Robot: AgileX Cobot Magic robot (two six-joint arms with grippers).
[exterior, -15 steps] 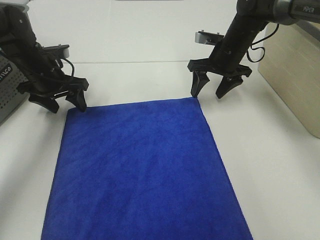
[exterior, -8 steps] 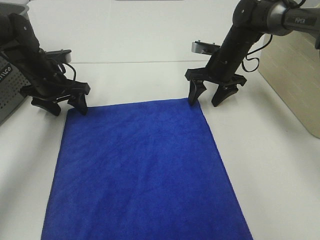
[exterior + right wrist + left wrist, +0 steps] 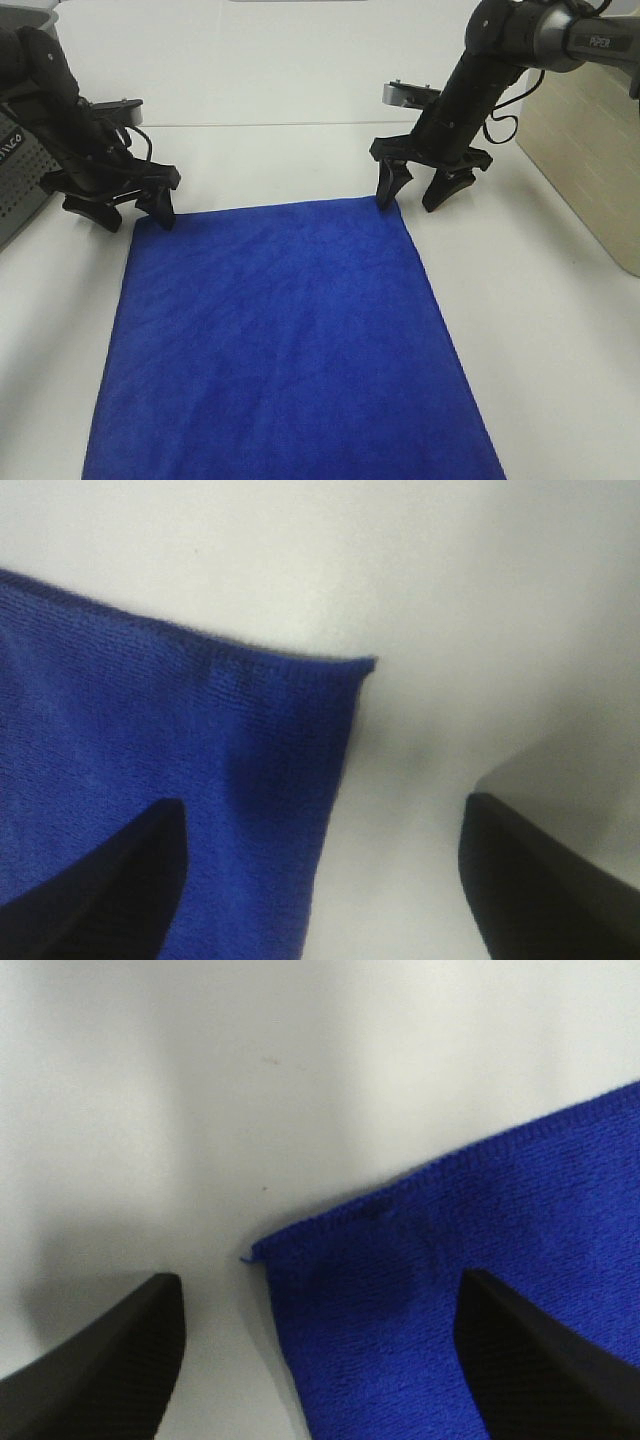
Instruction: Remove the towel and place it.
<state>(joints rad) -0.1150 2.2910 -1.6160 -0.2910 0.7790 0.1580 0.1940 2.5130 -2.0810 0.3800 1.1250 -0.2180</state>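
Observation:
The royal-blue towel (image 3: 285,340) lies flat on the white table, running from the middle down to the near edge of the exterior view. My left gripper (image 3: 128,208) stands open over the towel's far left corner (image 3: 262,1256), one finger above the cloth and one above bare table. At the far right corner (image 3: 360,665) my right gripper (image 3: 412,195) is open in the same way, straddling the corner. Neither gripper holds anything.
A grey perforated basket (image 3: 18,180) stands at the left edge behind the left arm. A beige box (image 3: 590,150) sits at the right edge. White table (image 3: 270,160) stretches behind the towel.
Both arms have shifted slightly since a second ago, the right gripper edging left and lower at its corner. The towel lies as before and both grippers stay open.

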